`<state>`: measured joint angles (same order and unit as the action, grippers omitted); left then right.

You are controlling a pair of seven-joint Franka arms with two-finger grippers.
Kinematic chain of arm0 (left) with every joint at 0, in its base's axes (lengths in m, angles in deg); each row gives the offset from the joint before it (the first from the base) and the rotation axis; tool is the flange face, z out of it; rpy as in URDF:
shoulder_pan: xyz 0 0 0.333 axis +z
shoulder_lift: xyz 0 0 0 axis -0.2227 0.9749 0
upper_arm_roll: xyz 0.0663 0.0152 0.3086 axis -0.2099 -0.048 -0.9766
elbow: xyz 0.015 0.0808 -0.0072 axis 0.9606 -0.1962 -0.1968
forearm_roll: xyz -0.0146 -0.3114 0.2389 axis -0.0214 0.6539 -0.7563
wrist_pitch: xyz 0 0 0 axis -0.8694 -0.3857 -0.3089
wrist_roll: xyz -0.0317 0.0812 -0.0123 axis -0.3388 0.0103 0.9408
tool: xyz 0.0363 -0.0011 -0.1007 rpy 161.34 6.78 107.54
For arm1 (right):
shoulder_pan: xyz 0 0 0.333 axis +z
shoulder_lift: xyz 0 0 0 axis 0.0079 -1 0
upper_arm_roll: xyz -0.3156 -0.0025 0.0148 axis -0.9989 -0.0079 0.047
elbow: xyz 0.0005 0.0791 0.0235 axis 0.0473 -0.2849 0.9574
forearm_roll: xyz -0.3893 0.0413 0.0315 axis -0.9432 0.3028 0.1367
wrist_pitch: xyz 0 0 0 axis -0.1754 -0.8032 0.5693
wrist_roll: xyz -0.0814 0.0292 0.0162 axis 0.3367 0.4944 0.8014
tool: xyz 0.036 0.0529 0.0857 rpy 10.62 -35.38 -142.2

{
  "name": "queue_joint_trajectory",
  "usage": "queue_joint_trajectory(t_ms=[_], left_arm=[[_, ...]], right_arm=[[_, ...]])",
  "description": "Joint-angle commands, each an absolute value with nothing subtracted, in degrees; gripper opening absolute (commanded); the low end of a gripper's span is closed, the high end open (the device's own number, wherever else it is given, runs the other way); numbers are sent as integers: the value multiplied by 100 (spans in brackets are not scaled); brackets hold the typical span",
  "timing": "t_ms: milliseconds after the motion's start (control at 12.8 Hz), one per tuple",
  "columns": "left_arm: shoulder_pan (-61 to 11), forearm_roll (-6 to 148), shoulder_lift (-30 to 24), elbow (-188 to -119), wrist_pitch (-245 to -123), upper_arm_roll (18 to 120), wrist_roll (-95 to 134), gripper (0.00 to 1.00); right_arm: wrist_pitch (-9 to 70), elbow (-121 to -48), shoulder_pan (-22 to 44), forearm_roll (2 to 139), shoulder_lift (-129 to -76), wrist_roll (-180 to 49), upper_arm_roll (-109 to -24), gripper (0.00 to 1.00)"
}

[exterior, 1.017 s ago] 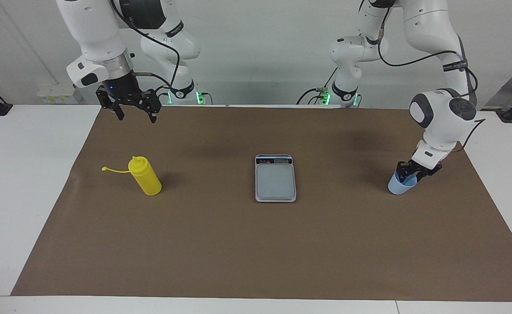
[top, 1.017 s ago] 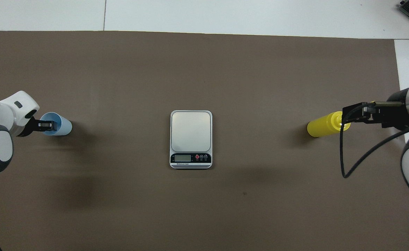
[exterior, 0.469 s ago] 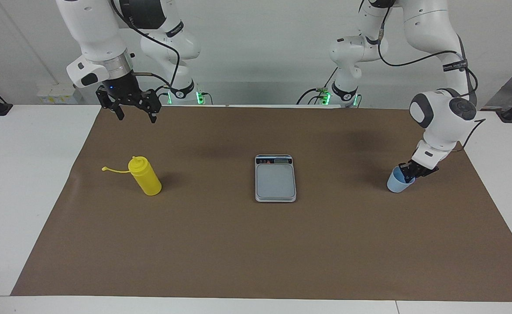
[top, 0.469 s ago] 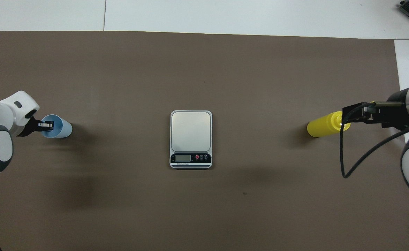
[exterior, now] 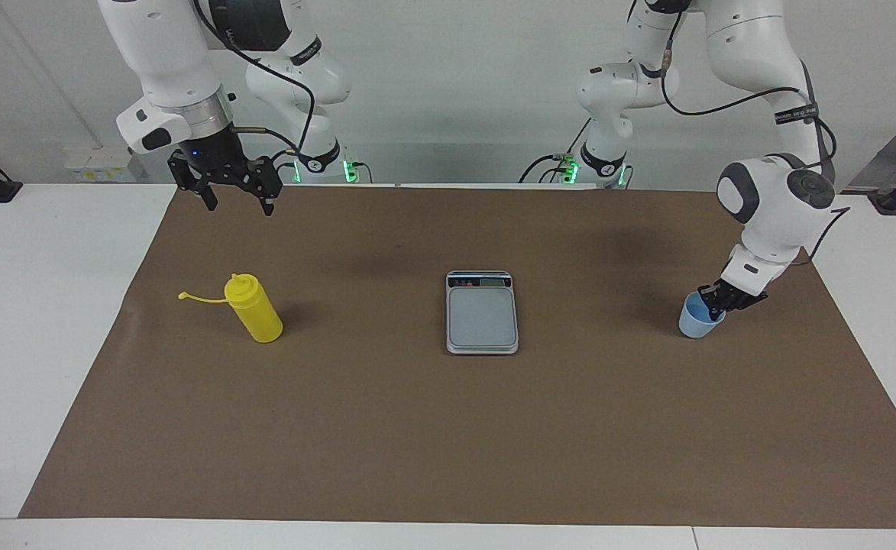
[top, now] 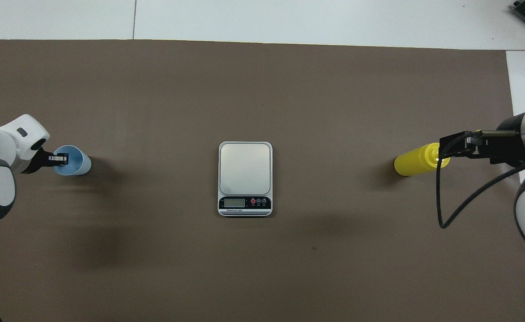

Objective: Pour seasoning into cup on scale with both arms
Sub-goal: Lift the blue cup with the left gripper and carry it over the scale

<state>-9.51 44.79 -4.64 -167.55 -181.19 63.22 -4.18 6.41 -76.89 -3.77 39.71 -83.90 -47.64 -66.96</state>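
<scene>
Pinched at its rim by the left gripper point(exterior: 716, 304), small light-blue translucent plastic cup point(exterior: 698, 321) at nine o'clock overhead from flat silver-grey scale point(top: 245, 178), presumably for lifting there; right gripper point(exterior: 235, 200) spread, waiting above yellow squeeze bottle point(exterior: 255, 309).
</scene>
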Motion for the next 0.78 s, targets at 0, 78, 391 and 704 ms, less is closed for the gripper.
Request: queue_joint_trajectory(t_ms=[0, 78, 391, 704], left_arm=[[-997, 4690, -294, -16435, -18042, 6389, -171, 4], [-1006, 4717, -268, -16320, -17964, 6485, -4, 4], [-1015, 4717, -162, -15820, -17525, 6880, 821, 4], [-1006, 4630, -162, -15064, -16445, 7381, 1718, 4]], right_arm=[[589, -7736, -449, 3987, -8300, -4887, -6666, 100], [580, -7736, -449, 3987, -8300, -4887, -6666, 100], [589, -7736, -449, 3987, -8300, -4887, -6666, 100], [589, -7736, -449, 3987, -8300, -4887, -6666, 100]])
